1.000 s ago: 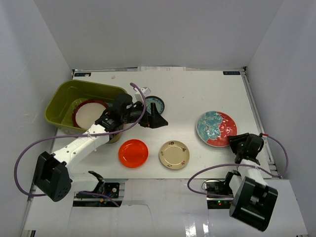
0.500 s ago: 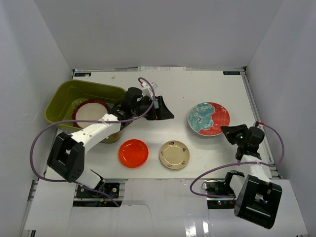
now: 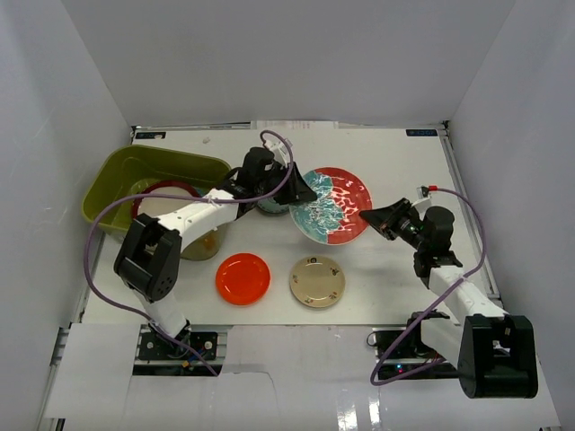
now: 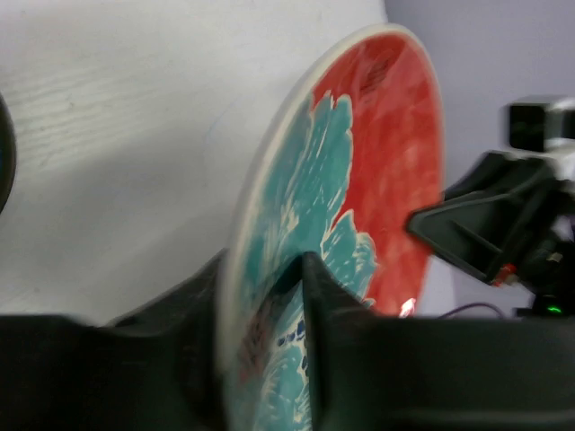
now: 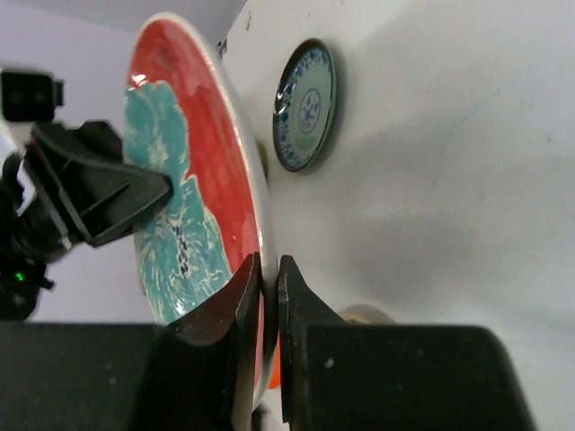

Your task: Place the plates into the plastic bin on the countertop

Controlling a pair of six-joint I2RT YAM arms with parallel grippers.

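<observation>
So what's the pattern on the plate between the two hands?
The plate is half red, half teal floral; best seen in the top view.

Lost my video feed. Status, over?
Right end effector shut on red-teal plate rim. Left end effector straddles opposite rim, grip unconfirmed. Plate lifted, tilted. Plastic bin beyond left arm.

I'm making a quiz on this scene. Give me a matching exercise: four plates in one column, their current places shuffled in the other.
1 red-teal plate
2 maroon-rimmed plate
3 orange-red plate
4 cream-yellow plate

A in the green bin
B on the table, left of the near pair
C on the table, right of the near pair
D rim pinched by the right gripper

Pairs: 1-D, 2-A, 3-B, 4-C
</observation>
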